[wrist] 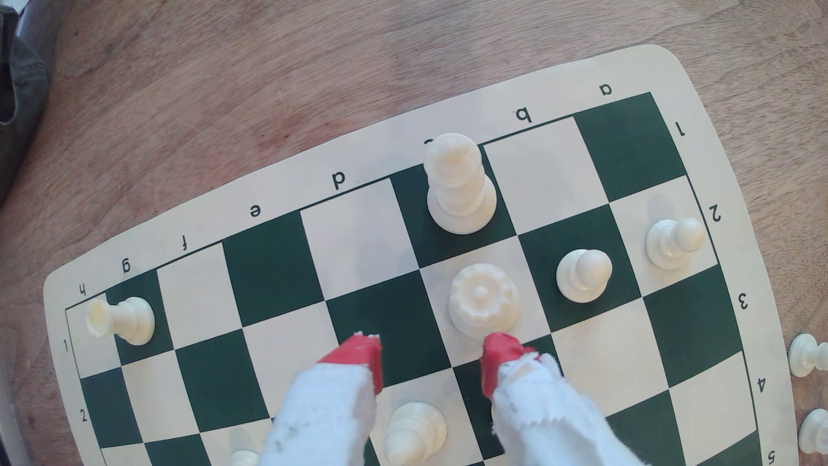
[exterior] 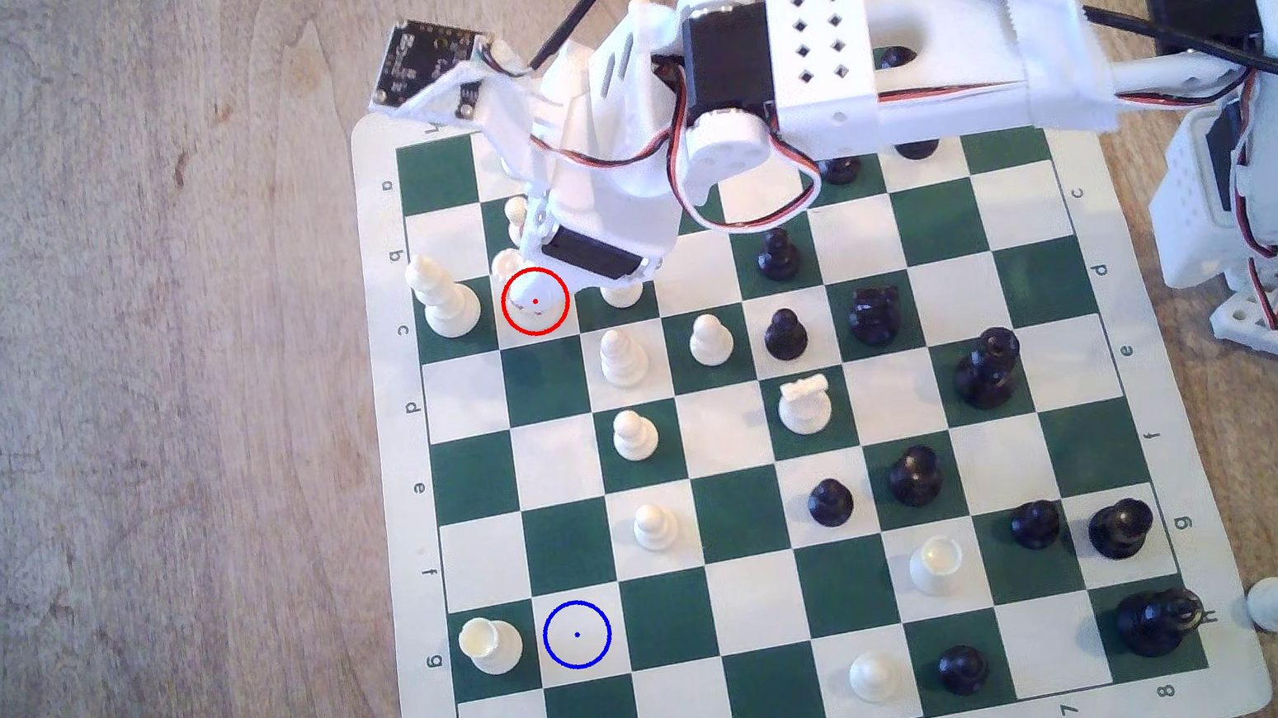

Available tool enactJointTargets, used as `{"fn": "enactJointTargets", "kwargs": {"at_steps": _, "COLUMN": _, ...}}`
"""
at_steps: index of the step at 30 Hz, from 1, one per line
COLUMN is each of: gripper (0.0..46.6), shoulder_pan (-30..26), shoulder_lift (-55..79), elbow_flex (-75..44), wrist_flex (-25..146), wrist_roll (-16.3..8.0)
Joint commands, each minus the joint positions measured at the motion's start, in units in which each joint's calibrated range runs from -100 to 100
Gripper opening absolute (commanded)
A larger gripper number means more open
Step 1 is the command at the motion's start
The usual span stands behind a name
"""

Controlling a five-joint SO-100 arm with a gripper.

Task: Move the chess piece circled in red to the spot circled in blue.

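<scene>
Cloth-wrapped fingers [wrist: 322, 416] with red tips are seen closest, and the pincer [wrist: 432, 347] is spread apart with nothing grasped. Under the gap between the fingers, back from the tips, a white pawn [wrist: 414, 432] is seen; it could be clipped if the pincer were lowered without correction.

Just ahead of one red tip, and not between the two, the chess piece circled in red [wrist: 483, 299] stands upright on its cream square, its notched top and small knob seen from above. That tip appears to be well above its base; contact cannot be told. Misalignment is judged to be the main risk. If the jaws were shut from here, empty air would be gripped, or the piece would be nudged and tipped or slid off its square. Directly beyond it, a tall white piece [wrist: 460, 186] could be struck by a toppling piece.

Well away from the pincer, the spot circled in blue [exterior: 577, 634] lies bare, with a white rook [exterior: 489, 644] just beside it; a careless set-down could knock that rook.
</scene>
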Motion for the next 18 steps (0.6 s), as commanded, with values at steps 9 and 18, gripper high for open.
{"fn": "enactJointTargets", "kwargs": {"at_steps": 9, "gripper": 14.9, "shoulder_pan": 2.1, "shoulder_lift": 2.1, "elbow_flex": -7.9, "wrist_flex": -3.9, "wrist_roll": 0.6}}
{"fn": "enactJointTargets", "kwargs": {"at_steps": 18, "gripper": 14.4, "shoulder_pan": 1.9, "shoulder_lift": 5.0, "elbow_flex": -8.5, "wrist_flex": -5.2, "wrist_roll": 0.8}}
